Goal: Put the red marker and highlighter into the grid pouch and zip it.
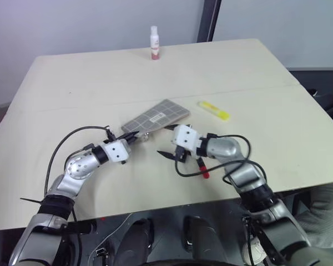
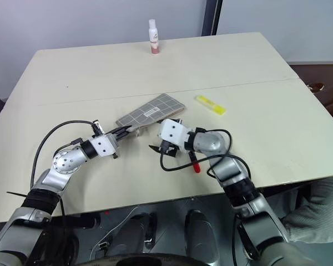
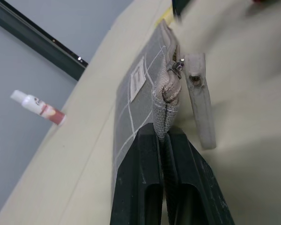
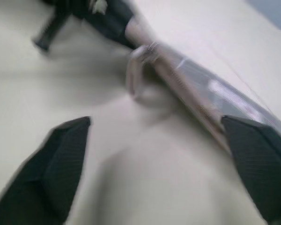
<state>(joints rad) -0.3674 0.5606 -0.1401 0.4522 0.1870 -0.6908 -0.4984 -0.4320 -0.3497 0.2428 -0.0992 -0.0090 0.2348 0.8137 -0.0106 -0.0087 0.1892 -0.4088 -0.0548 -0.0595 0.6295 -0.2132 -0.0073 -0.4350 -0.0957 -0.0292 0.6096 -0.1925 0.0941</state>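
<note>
So the flat grey fabric grid pouch [image 1: 156, 118] with white lines is lying on the pale wooden table [image 1: 72, 83], roughly in the middle, and the left gripper [image 1: 134, 135] has its two black fingers clamped tight on the pouch's near corner. From the left wrist view you can see the fabric end pinched right between the fingers [image 3: 140, 183], with the metal zipper pull [image 3: 177, 68] just past them and a pale strap-like tab [image 3: 200, 105] hanging beside it

The right gripper [image 1: 170, 156] sits just beside the pouch's near edge with its jaws spread wide and nothing in them; in its own wrist view the fingertips [image 4: 61, 161] are far apart over bare table, pouch edge ahead

The slim red marker [image 1: 203, 168] is on the table under the right forearm, partly hidden by a black cable. The short bright-yellow highlighter [image 1: 213, 110] lies out in the open to the right of the pouch, well apart from both grippers. A small white bottle with a red label [image 1: 154, 42] stands upright near the far edge of the table
</note>
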